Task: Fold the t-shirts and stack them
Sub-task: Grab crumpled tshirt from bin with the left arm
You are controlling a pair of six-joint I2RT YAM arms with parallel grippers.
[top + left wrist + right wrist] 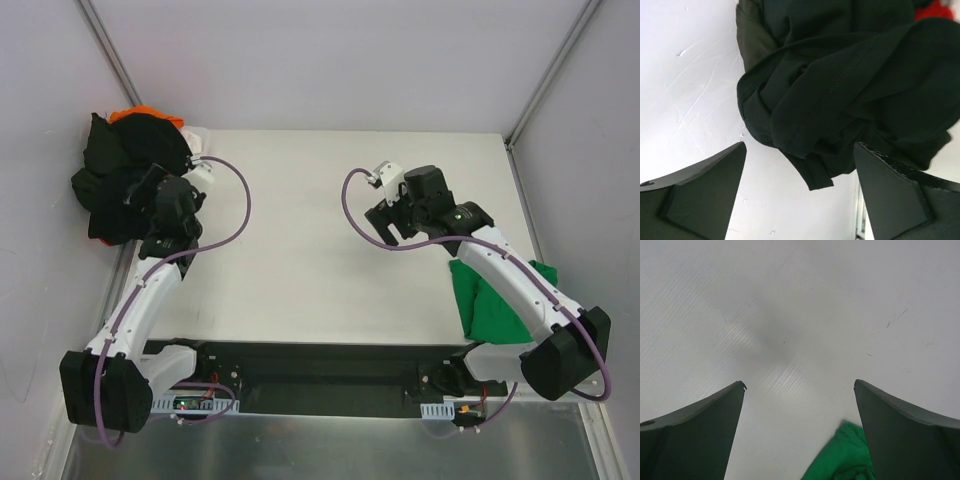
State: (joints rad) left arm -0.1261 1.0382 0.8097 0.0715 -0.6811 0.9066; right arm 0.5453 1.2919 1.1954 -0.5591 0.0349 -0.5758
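A bunch of black t-shirts [115,185] is heaped at the table's back left corner, with an orange t-shirt [145,115] showing on top. My left gripper [150,195] is at this heap. In the left wrist view its jaws stand open [800,145] around a hanging fold of black t-shirt [840,75], with neither finger [705,190] pressed on it, and a bit of red cloth [935,10] shows at the top right. A bright green t-shirt [490,300] lies crumpled at the table's right edge. My right gripper [390,222] hovers open [800,384] over bare table, the green t-shirt [840,460] off to its right.
The white table [300,250] is boxed in by pale walls on the left, back and right. The black heap spills past the left table edge against the wall. A black rail [310,365] with both arm bases runs along the near edge.
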